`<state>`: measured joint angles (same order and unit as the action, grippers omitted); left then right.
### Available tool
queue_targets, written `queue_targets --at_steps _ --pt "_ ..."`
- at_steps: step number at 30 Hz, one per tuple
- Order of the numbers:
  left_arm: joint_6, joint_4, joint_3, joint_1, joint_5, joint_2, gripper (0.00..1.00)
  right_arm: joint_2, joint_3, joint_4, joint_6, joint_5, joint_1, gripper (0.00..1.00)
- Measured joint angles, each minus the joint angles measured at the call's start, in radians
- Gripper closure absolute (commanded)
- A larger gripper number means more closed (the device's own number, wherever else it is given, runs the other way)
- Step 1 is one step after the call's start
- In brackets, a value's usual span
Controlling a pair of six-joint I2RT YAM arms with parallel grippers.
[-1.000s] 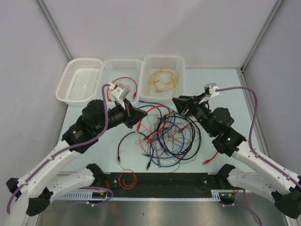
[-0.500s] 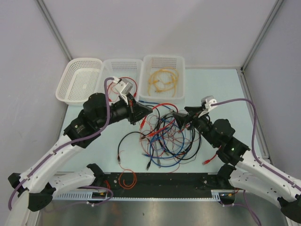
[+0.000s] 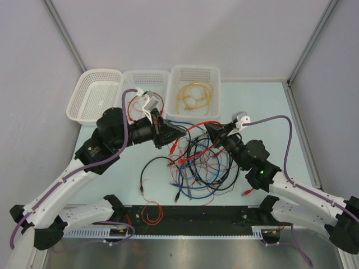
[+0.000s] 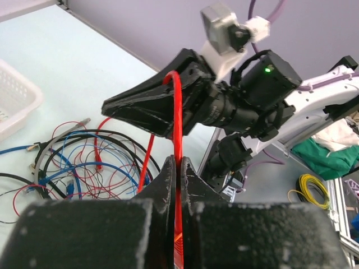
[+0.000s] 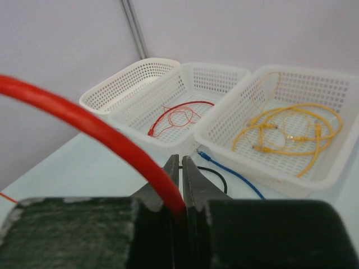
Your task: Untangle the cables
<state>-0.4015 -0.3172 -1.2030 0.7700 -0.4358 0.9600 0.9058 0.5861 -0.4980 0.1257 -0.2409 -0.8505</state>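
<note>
The cables [image 3: 199, 162] lie in a tangled heap of red, blue and black loops at mid table. One thick red cable [image 3: 193, 124] arcs above the heap between both grippers. My left gripper [image 3: 180, 130] is shut on it, and in the left wrist view the red cable [image 4: 176, 112] rises from the closed jaws [image 4: 178, 163] toward the right gripper [image 4: 140, 106]. My right gripper [image 3: 208, 128] is shut on the same red cable [image 5: 84, 120], which runs into its closed jaws [image 5: 180, 161]. The two grippers face each other a short way apart.
Three white baskets stand at the back: an empty one [image 3: 94, 95], one holding a thin red wire [image 3: 147, 102], and one with yellow cables [image 3: 194, 95]. A loose black cable [image 3: 147, 168] lies left of the heap, and an orange-red loop [image 3: 151, 213] near the arm bases.
My right gripper moved left toward the left one and closed on the red cable. My left gripper carried its red cable right and slightly up.
</note>
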Motion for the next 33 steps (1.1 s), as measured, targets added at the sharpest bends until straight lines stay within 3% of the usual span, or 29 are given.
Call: queue_targets --at_steps 2,3,5,6,8,19,25,33 --pt "0.0 0.0 0.0 0.0 0.018 0.0 0.83 -0.013 0.001 -0.007 0.005 0.002 -0.009 1.0" --pt "0.0 -0.001 0.0 0.0 0.029 0.0 0.54 -0.025 0.001 0.003 0.011 0.001 -0.011 1.0" --pt "0.003 -0.008 0.003 0.0 0.063 0.0 0.31 -0.05 0.019 0.069 0.026 -0.022 -0.011 1.0" --pt "-0.002 -0.014 0.007 0.0 0.085 0.0 0.13 -0.06 0.042 0.117 0.039 -0.043 -0.008 1.0" --pt "-0.006 -0.026 0.019 0.0 0.139 0.002 0.0 -0.07 0.09 0.202 0.053 -0.074 -0.002 1.0" --pt "-0.027 -0.086 0.09 0.0 0.48 0.012 0.01 -0.159 0.269 0.539 0.076 -0.203 0.0 1.0" --pt "-0.027 0.017 0.246 0.0 0.481 -0.045 0.0 -0.172 0.277 0.632 0.085 -0.219 0.0 1.0" --pt "-0.055 0.269 0.521 0.0 0.428 -0.168 0.0 -0.17 0.346 0.719 0.106 -0.218 0.0 1.0"
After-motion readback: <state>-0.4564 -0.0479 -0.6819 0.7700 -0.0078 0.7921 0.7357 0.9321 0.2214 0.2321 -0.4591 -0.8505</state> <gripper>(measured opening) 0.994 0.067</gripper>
